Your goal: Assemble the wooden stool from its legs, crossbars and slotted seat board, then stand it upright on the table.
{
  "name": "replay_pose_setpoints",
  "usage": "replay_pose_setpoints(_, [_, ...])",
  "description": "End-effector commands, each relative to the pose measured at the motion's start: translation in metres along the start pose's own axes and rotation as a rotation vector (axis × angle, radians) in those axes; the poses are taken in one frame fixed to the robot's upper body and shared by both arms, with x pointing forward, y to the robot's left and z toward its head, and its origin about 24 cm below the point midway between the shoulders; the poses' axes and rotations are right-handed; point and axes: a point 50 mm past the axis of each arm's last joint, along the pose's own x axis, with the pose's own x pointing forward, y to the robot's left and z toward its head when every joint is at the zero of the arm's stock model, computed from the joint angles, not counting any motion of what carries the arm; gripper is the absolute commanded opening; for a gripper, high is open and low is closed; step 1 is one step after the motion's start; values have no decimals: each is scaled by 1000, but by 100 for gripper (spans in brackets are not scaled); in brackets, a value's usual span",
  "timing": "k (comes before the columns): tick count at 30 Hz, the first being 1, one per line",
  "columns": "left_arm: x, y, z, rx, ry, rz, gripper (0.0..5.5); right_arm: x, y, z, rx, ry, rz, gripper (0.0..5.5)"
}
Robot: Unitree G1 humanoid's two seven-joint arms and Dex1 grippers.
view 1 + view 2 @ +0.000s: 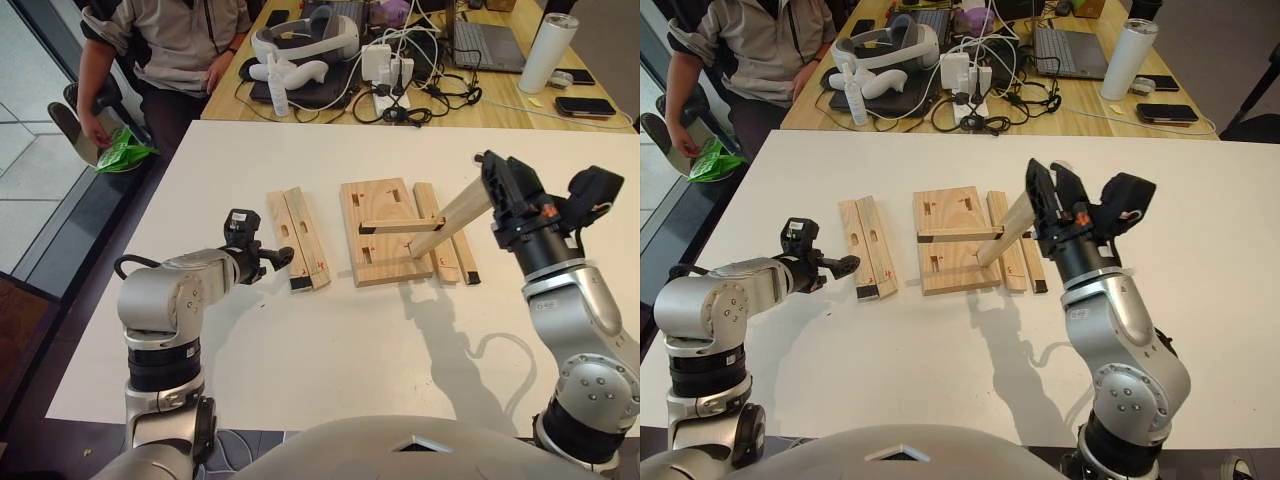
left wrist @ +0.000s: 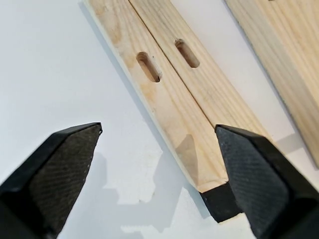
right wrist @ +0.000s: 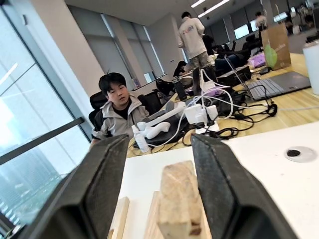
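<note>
The slotted seat board [image 1: 372, 248] lies flat mid-table with a thin crossbar [image 1: 400, 226] jutting out above it. Two slotted legs [image 1: 297, 238], one with a black tip, lie side by side to its left, and two more legs [image 1: 443, 255] lie to its right. My right gripper [image 1: 497, 195] is raised above the right legs, shut on a long wooden bar [image 1: 450, 215] that slants down until its low end meets the seat board; the same bar [image 3: 180, 201] sits between its fingers. My left gripper [image 2: 159, 164] hovers open just above the table at the black-tipped near end of one of the left legs [image 2: 174, 94].
A wooden desk [image 1: 500, 90] at the back holds a headset, cables, a laptop, phones and a white tumbler [image 1: 548, 50]. A person sits at the back left. The white table [image 1: 330, 350] has bare surface along the front.
</note>
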Motion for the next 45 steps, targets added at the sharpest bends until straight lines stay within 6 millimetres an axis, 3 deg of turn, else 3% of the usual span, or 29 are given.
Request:
replay_pose_setpoints(1, [6, 0, 3, -6, 38, -17, 422, -7, 28, -18, -104, 71, 205, 232])
replay_pose_setpoints(5, [9, 0, -2, 34, 76, -25, 422, -6, 37, -22, -147, 23, 237, 232])
replay_pose_setpoints(10, [9, 3, -4, 67, 88, -14, 422, -1, 26, -20, -172, -36, 129, 232])
replay_pose_setpoints(17, [4, 20, -13, 150, 104, 59, 422, 11, 14, 18, -238, -193, 67, 232])
replay_pose_setpoints(20, [3, 20, -20, 182, 119, 61, 422, 17, 31, 37, -224, -229, 226, 232])
replay_pose_setpoints(23, [3, 16, -22, 191, 114, 42, 422, 4, 52, 20, -121, -26, 527, 232])
replay_pose_setpoints(28, [2, 19, -20, 193, 101, 54, 422, -20, 47, 2, -84, 282, 787, 232])
replay_pose_setpoints(35, [4, 18, -14, 175, 65, 58, 422, -18, 15, -25, -92, 642, 820, 232])
replay_pose_setpoints(40, [7, 13, -5, 161, 24, 55, 422, 13, 11, -44, 96, 740, 806, 232])
replay_pose_setpoints(45, [9, 7, 1, 152, -6, 47, 422, 7, 6, -60, 124, 971, 861, 232])
